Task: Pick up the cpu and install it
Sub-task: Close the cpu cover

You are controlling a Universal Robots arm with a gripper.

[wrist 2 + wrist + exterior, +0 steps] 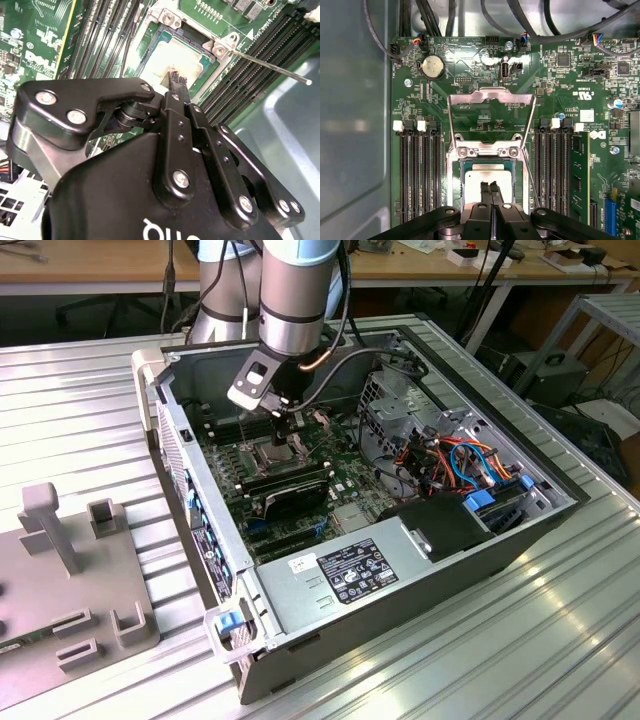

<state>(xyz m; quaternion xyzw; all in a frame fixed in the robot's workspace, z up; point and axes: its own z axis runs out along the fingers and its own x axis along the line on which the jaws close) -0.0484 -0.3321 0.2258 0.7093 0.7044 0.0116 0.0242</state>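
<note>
cpu: is lying flat in the socket frame, below the flipped-up hinged plate, inside the computer case.
gripper: is hanging right over the chip's middle.
fingers: are being held narrow, almost together, with nothing gripped. Contact with the lid can't be told.
step, probably: the chip is being seated.
doing it well: any push is best being applied straight down and lightly, never sideways. The lever is being left clear.

Black label with white print on the power supply; white lettering on the motherboard (none clearly readable).
</note>
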